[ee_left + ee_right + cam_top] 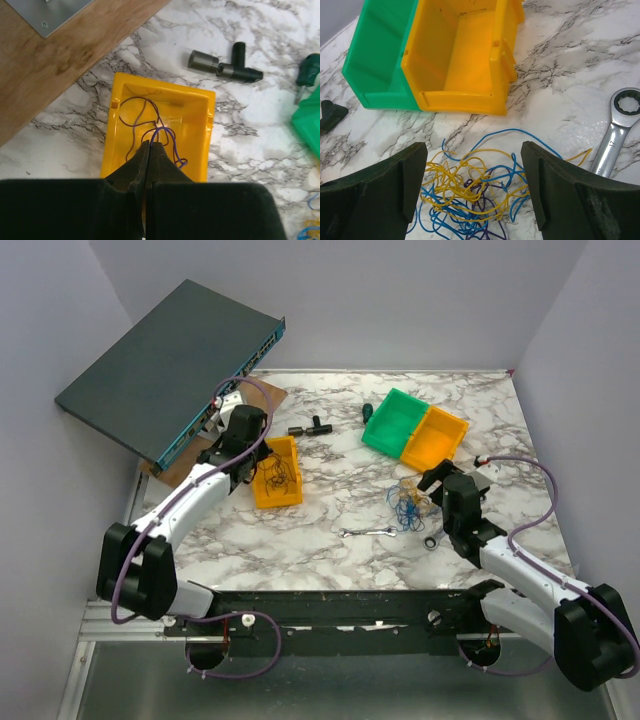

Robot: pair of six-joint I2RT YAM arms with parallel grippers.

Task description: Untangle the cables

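A tangled bunch of thin blue, yellow and purple cables [480,192] lies on the marble table, right of centre in the top view [408,502]. My right gripper [475,187] is open, its jaws beside the bunch, well above the table. My left gripper [150,144] is shut on a thin purple cable [162,132] that hangs into a yellow bin [192,107]. That bin holds more thin dark wire loops [277,473]. In the top view my left gripper [243,462] is over the bin's left edge and my right gripper [432,490] is beside the bunch.
A green bin [394,420] and an orange-yellow bin [435,437] stand joined at the back right. A silver wrench [367,532] lies in front of the bunch. Black fittings [310,427] lie at the back centre. A dark network switch [170,365] leans at the back left on a wooden board [55,55].
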